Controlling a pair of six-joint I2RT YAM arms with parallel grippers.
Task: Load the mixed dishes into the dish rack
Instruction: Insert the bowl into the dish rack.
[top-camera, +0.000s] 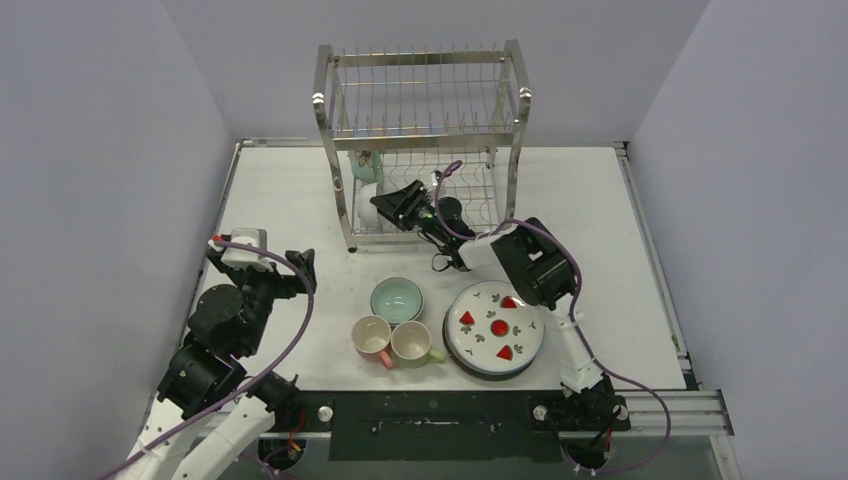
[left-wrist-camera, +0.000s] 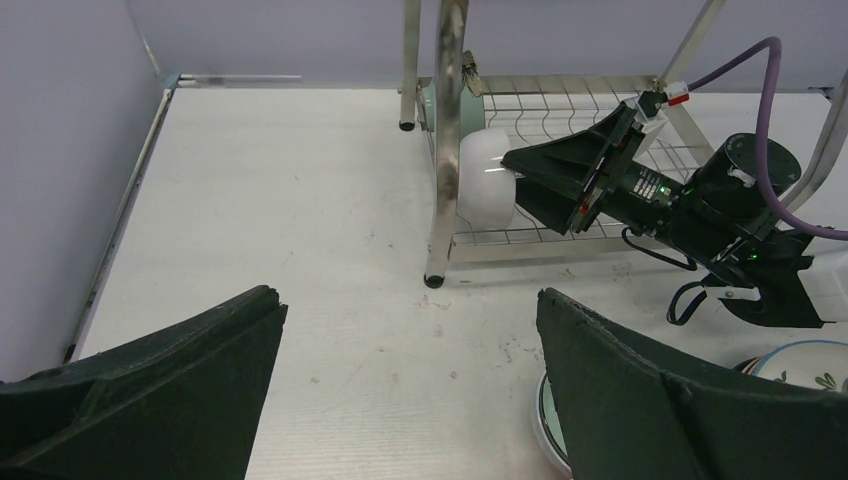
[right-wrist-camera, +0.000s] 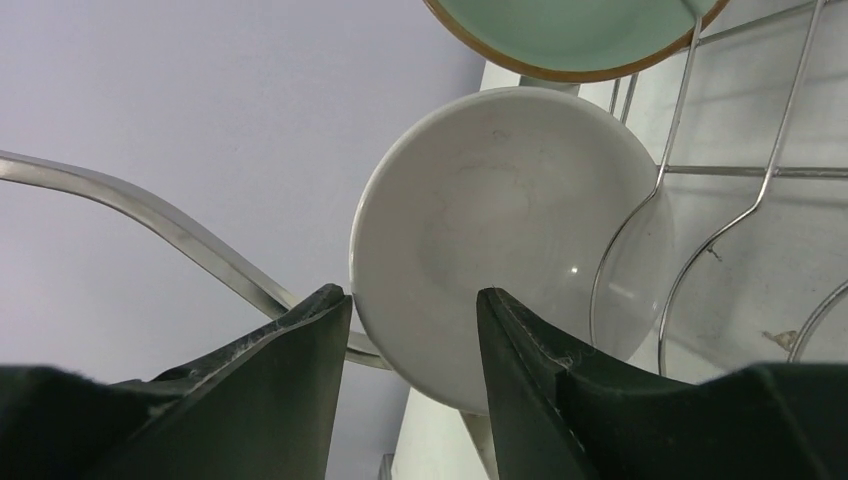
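Matte black fingers of the right claw (right-wrist-camera: 412, 295) stand spread in front of a glossy white bowl (right-wrist-camera: 500, 220) in the dish rack (top-camera: 420, 57).

We see the round bowl standing on edge among thin, shiny steel wires on the lower tier, just beside a mint-green bowl with a brown rim (right-wrist-camera: 570, 30). Whether the fingers touch the white bowl we cannot tell. One tubular rack post rises close by the bowl. On the pale, scuffed worktop (top-camera: 280, 200), near the arm bases, sit a second mint bowl (top-camera: 396, 298), a pink mug (top-camera: 372, 340) and a green mug (top-camera: 412, 342) side by side, and a round strawberry plate (top-camera: 495, 328) whose far edge the right arm overlaps. The left claw (left-wrist-camera: 407, 298), dark and wedge-shaped, hangs wide open at the left, well apart from the dishes.
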